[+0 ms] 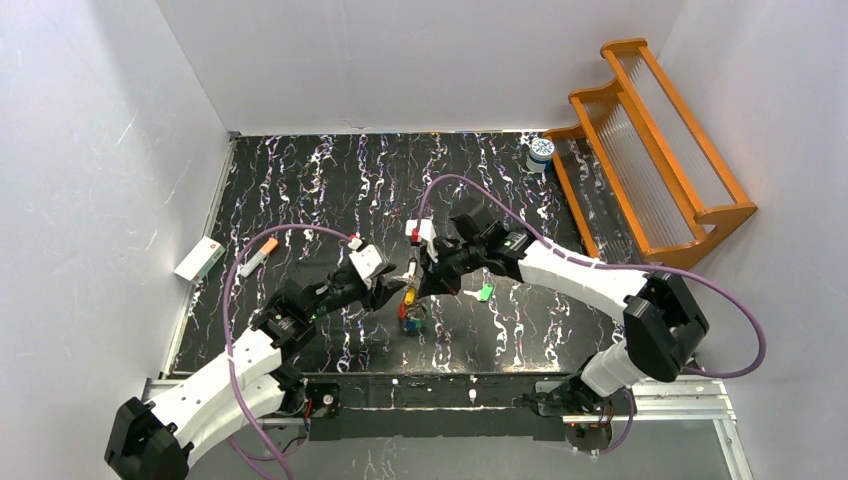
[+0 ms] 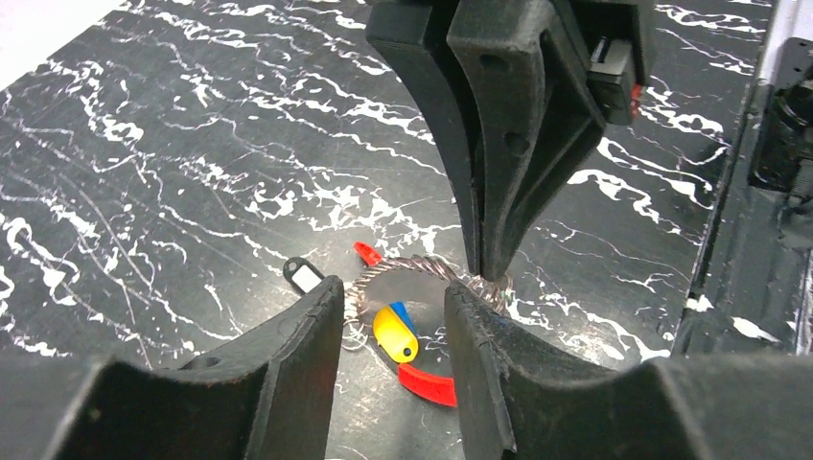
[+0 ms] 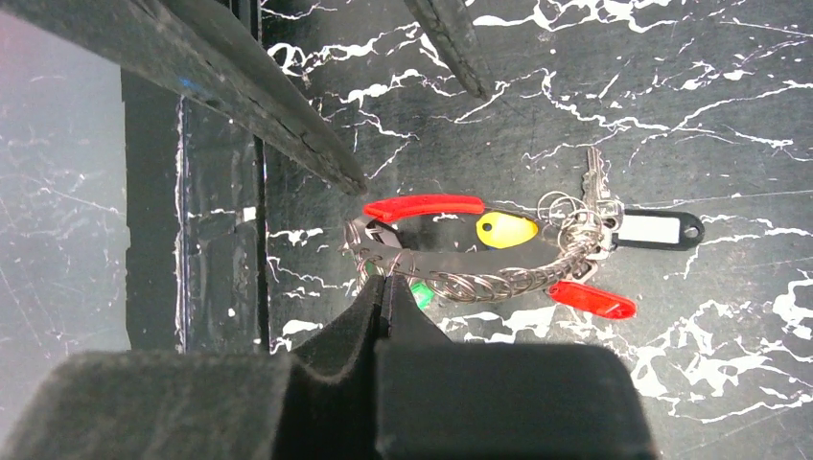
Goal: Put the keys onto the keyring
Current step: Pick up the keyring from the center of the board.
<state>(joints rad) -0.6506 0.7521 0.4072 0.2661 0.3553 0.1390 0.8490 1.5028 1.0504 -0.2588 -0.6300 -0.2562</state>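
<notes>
The keyring [image 3: 499, 280] is a coiled metal loop strung with keys: a yellow head [image 3: 506, 230], two red ones [image 3: 422, 206], a black tag with a white label [image 3: 657, 230] and a green one [image 3: 420, 293]. My right gripper [image 3: 383, 280] is shut on the ring's edge and holds it low over the table. My left gripper [image 2: 391, 287] is open, its fingers either side of the ring [image 2: 412, 264]. In the top view both grippers meet at mid table, left [image 1: 393, 290] and right [image 1: 415, 283]. A loose green key [image 1: 487, 291] lies just right of them.
An orange-tipped white stick [image 1: 258, 256] and a white box [image 1: 199, 259] lie at the left edge. A white-and-blue jar [image 1: 540, 152] stands at the back right beside an orange wooden rack [image 1: 650, 150]. White walls enclose the table.
</notes>
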